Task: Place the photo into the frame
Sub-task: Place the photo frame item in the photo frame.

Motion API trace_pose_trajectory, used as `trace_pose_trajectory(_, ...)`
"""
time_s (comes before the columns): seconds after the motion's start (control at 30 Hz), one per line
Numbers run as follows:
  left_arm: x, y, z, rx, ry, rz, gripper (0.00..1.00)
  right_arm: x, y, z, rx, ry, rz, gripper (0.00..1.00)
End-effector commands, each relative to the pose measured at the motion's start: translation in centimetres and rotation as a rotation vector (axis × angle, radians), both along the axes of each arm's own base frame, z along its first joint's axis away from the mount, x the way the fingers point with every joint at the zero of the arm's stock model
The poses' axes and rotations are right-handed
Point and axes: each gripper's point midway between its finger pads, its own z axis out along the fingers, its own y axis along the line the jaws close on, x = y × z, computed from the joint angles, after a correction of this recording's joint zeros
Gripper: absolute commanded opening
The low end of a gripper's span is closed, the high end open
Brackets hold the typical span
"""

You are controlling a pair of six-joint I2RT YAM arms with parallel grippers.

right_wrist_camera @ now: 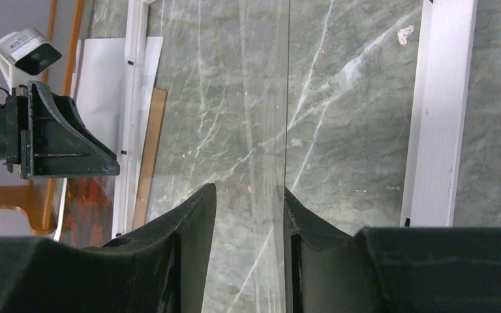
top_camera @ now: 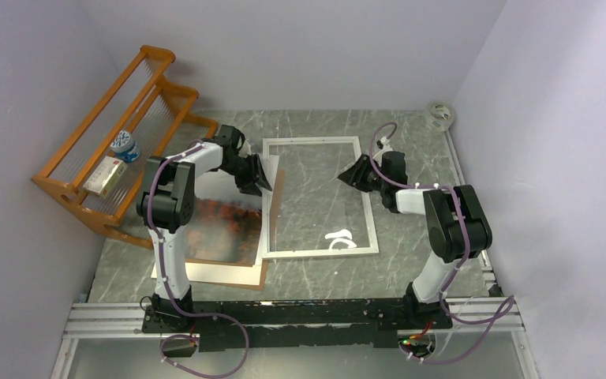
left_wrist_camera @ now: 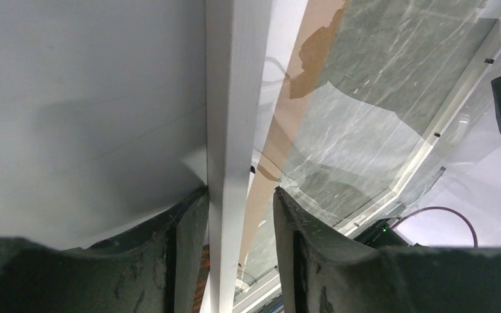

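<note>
While the frame [top_camera: 320, 253] lies on the marble table [top_camera: 410, 138], its nine-o'clock rail is straddled by the left gripper [top_camera: 263, 180], jaws apart, one finger [left_wrist_camera: 186, 228] touching. An edge of the clear pane [top_camera: 316, 205] is bracketed at two o'clock by the right gripper [top_camera: 349, 175], jaws parted. The photo [top_camera: 221, 225] is found on the brown backing board [top_camera: 229, 276] at eight o'clock of the frame.
</note>
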Motion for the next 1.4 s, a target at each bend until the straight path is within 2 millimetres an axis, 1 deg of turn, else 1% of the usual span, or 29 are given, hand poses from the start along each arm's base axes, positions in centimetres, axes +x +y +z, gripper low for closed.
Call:
trace_pose_trajectory(0.0, 0.4, 1.5, -3.2, 0.117, 0.005, 0.021, 0.46, 1.2, 0.8, 1.9, 0.01, -0.044, -0.001, 0.41)
trace_pose_trajectory(0.13, 0.2, 1.9, -3.6, 0.158, -0.007, 0.01, 0.43, 1.1, 0.9, 1.5, 0.006, -0.03, -0.003, 0.41)
trace_pose_trajectory(0.3, -0.4, 2.5, -4.2, 0.235, -0.029, 0.0, 0.35, 1.3, 1.0, 1.3, 0.006, -0.017, -0.008, 0.41)
trace_pose_trajectory(0.53, -1.2, 2.8, -5.8, 0.339, -0.027, -0.039, 0.36, 1.2, 0.9, 1.2, -0.005, -0.019, -0.019, 0.41)
trace_pose_trajectory(0.73, -2.0, 4.7, -6.8, 0.498, -0.002, -0.044, 0.32, 1.1, 0.6, 1.3, -0.014, -0.013, -0.034, 0.42)
trace_pose_trajectory(0.83, -2.5, 5.2, -7.5, 0.553, 0.031, -0.053, 0.31, 1.2, 0.4, 1.8, -0.028, -0.008, -0.044, 0.47)
trace_pose_trajectory(0.93, -3.2, 5.7, -8.2, 0.597, 0.072, -0.061, 0.29, 1.2, 0.0, 2.6, -0.049, -0.004, -0.063, 0.56)
trace_pose_trajectory(1.03, -3.6, 5.8, -8.5, 0.606, 0.098, -0.066, 0.28, 1.4, -0.7, 3.6, -0.087, 0.006, -0.09, 0.65)
trace_pose_trajectory(1.1, -3.6, 6.2, -8.5, 0.631, 0.094, -0.056, 0.28, 1.5, -1.7, 4.2, -0.127, 0.008, -0.132, 0.68)
trace_pose_trajectory(1.2, -3.5, 6.0, -8.2, 0.616, 0.085, -0.051, 0.28, 1.5, -3.9, 4.7, -0.207, 0.027, -0.216, 0.71)
trace_pose_trajectory(1.23, -3.4, 5.9, -8.2, 0.611, 0.083, -0.05, 0.28, 1.5, -4.9, 5.0, -0.241, 0.027, -0.255, 0.72)
trace_pose_trajectory(1.3, -3.2, 5.8, -8.0, 0.607, 0.074, -0.048, 0.29, 1.3, -6.4, 5.2, -0.292, 0.036, -0.305, 0.73)
trace_pose_trajectory(1.37, -3.1, 5.3, -7.7, 0.579, 0.064, -0.05, 0.29, 0.8, -7.9, 4.9, -0.345, 0.059, -0.35, 0.74)
